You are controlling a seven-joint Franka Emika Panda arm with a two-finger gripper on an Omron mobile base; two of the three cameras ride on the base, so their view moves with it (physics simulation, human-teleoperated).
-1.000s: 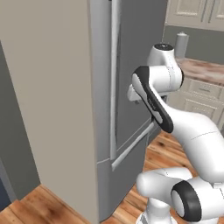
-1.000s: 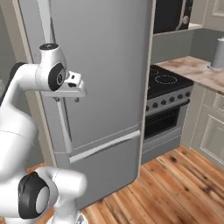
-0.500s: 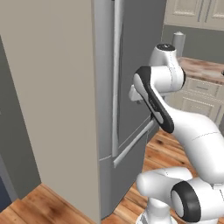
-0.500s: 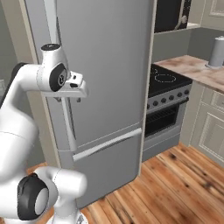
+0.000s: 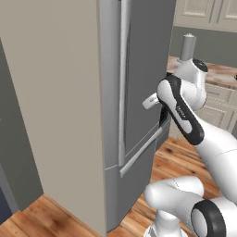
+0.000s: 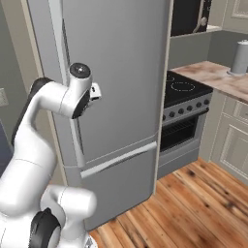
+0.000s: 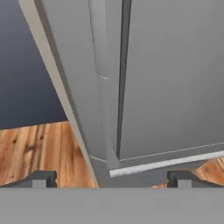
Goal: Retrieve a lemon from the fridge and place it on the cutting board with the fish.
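The end effector is spread wide, its two dark fingertips far apart at the bottom of the hand view with nothing between them. It points at the fridge, close to the long vertical handle on the door and just above the pale horizontal bar of the lower drawer. From the left base view the end effector sits at the door face, beside that same handle, with the arm bent behind it.

The fridge is closed: upper door and lower drawer both shut, so whatever it holds, the lemon included, cannot be seen. The drawer's angled handle bar runs just below the arm's wrist.

The hand view gives the seam along the door edge and a strip of wood floor beside the fridge's base, with a dark blue-grey surface above it. The left base view adds the fridge's broad beige side panel, and past the arm a marbled worktop with a grey cylinder standing on it. The right base view shows the fridge front squarely, a black stove just to its right, a microwave above that, and a farther worktop carrying a grey canister.
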